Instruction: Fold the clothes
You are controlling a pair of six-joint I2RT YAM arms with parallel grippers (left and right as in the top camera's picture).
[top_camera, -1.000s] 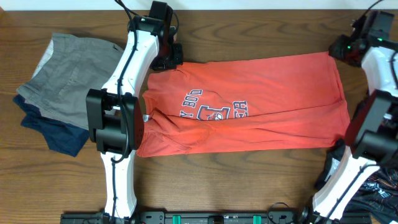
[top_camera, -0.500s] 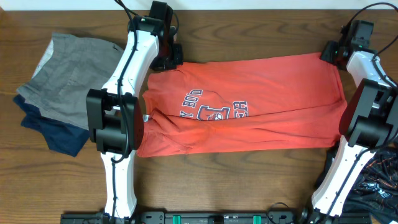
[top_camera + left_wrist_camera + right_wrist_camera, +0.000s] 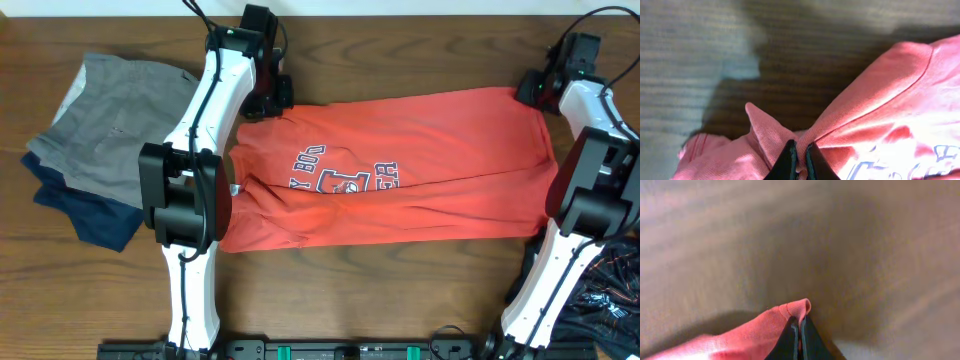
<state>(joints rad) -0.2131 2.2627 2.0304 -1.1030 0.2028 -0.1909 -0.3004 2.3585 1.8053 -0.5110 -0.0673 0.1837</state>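
Observation:
The coral-red T-shirt lies sideways across the middle of the table, folded lengthwise, its navy-and-white lettering facing up. My left gripper is at the shirt's far left corner, shut on a pinch of red fabric near the collar and sleeve. My right gripper is at the far right corner, shut on the red hem corner. In both wrist views the fabric rises a little off the wood at the fingertips.
A stack of folded grey and navy garments lies at the left of the table. A black patterned garment sits at the bottom right, behind the right arm's base. The table's far edge runs just behind both grippers.
The right arm came down onto the shirt's right corner and shut on the hem. The left gripper has stayed at the left corner.

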